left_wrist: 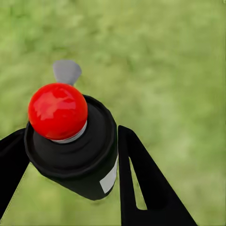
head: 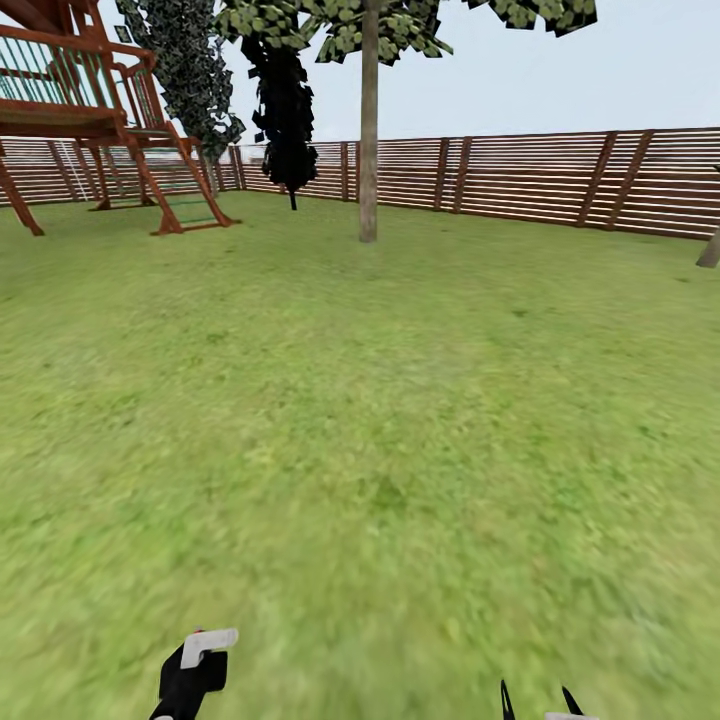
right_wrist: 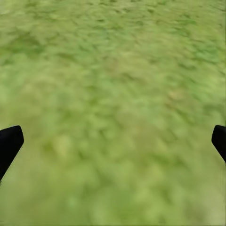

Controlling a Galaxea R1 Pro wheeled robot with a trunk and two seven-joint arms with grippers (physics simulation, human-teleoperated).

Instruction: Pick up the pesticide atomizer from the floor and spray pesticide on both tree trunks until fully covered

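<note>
My left gripper (left_wrist: 73,165) is shut on the pesticide atomizer (left_wrist: 70,141), a black bottle with a round red cap and a grey nozzle; black fingers (left_wrist: 141,179) press both its sides. In the head view the atomizer (head: 198,660) shows at the bottom left, above the grass floor (head: 380,400). One tree trunk (head: 369,130) stands far ahead near the fence, its foliage (head: 400,20) high up. A second trunk's base (head: 709,250) shows at the far right edge. My right gripper (head: 540,703) hangs open over bare grass, fingers (right_wrist: 9,146) wide apart and nothing between them.
A brown slatted fence (head: 540,180) closes the back of the lawn. A red-brown wooden play structure (head: 90,110) with a ladder stands at the back left. Two dark, narrow trees (head: 285,110) rise by the fence. Open grass lies between me and the near trunk.
</note>
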